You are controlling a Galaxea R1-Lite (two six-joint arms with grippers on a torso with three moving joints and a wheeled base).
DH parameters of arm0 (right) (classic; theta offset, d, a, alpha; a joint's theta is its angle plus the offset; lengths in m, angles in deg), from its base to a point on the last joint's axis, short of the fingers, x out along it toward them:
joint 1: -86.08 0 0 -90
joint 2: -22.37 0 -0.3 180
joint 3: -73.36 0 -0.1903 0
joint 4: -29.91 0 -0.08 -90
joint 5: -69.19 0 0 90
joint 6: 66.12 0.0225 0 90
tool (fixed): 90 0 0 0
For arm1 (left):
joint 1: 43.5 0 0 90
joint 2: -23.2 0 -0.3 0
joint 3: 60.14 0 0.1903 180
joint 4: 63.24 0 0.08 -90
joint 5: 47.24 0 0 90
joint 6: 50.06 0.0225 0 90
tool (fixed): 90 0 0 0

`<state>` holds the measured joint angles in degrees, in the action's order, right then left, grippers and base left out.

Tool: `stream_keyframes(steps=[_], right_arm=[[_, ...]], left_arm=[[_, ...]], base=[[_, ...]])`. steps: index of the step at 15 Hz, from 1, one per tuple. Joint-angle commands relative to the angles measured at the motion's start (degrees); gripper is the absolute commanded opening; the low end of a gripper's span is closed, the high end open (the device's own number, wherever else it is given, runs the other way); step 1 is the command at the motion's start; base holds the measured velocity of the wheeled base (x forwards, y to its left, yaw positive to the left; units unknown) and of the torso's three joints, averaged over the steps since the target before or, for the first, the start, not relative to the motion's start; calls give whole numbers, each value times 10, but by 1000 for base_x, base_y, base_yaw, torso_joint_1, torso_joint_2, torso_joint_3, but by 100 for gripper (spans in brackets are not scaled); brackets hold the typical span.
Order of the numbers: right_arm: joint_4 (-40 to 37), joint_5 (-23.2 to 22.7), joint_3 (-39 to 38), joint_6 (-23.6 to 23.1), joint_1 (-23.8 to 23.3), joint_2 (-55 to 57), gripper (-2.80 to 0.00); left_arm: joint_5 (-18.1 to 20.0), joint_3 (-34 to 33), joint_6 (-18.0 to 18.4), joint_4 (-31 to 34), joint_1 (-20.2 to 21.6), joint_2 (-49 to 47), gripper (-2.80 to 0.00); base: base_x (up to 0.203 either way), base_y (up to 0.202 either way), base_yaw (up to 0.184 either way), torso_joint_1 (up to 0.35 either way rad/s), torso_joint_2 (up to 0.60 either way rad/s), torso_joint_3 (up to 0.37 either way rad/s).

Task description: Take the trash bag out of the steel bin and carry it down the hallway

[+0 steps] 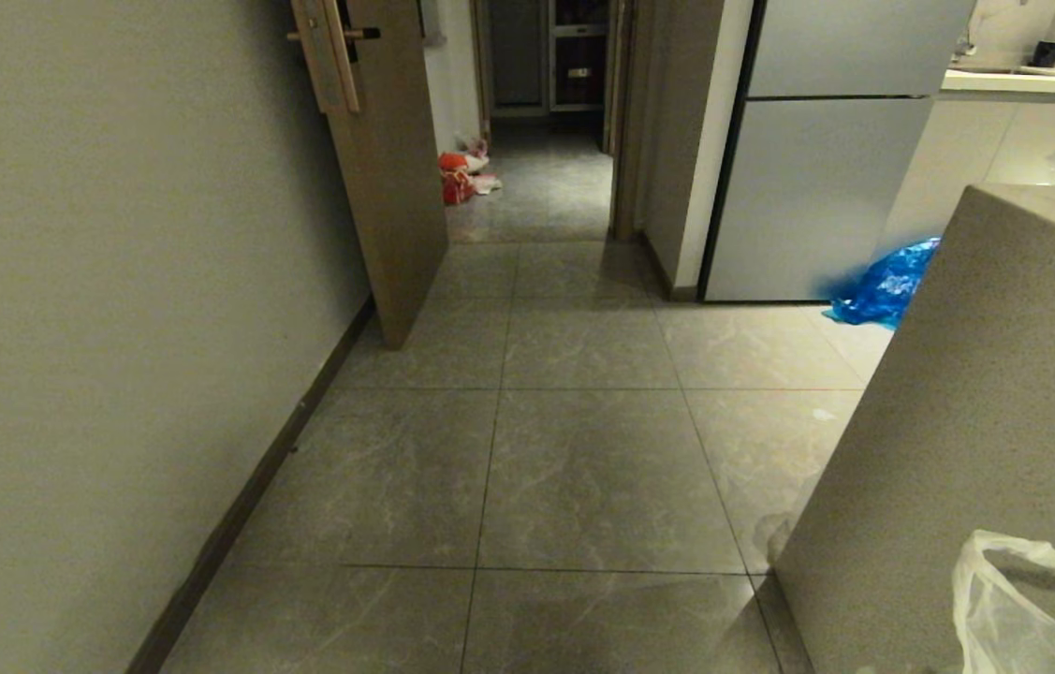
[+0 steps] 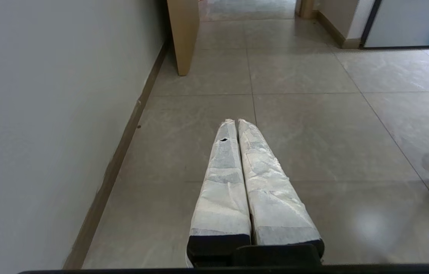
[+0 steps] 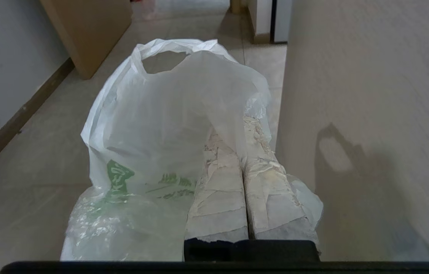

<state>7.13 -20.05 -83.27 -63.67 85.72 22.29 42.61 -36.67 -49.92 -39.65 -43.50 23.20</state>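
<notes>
The trash bag (image 3: 161,125), thin whitish plastic with green printing, hangs from my right gripper (image 3: 236,131), which is shut on the bag's plastic; the fingertips are covered by it. In the head view only the bag's handle loop (image 1: 1004,608) shows, at the lower right corner beside the counter. My left gripper (image 2: 236,121) is shut with nothing in it and points forward and slanting down over the floor near the left wall. The hallway (image 1: 574,449) runs ahead over grey marbled tiles. The steel bin is out of view.
An off-white wall (image 1: 115,328) with a dark baseboard lines the left. A brown door (image 1: 387,187) stands ajar ahead on the left. A grey counter block (image 1: 976,421) is close on the right, with a fridge (image 1: 817,187) and a blue bag (image 1: 887,285) beyond. A red-orange bag (image 1: 455,178) lies far down the passage.
</notes>
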Motion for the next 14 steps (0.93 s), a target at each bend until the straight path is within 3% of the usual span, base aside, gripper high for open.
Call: stream_keyframes(steps=[1, 14], right_arm=[[0, 0, 0, 0, 0, 1, -280], [0, 0, 0, 1, 0, 1, -280]], left_arm=[[0, -1, -1, -1, 0, 0, -280], [0, -1, -1, -1, 0, 0, -280]], base=[[186, 0, -3, 4, 0, 6], [184, 0, -1, 2, 3, 2]])
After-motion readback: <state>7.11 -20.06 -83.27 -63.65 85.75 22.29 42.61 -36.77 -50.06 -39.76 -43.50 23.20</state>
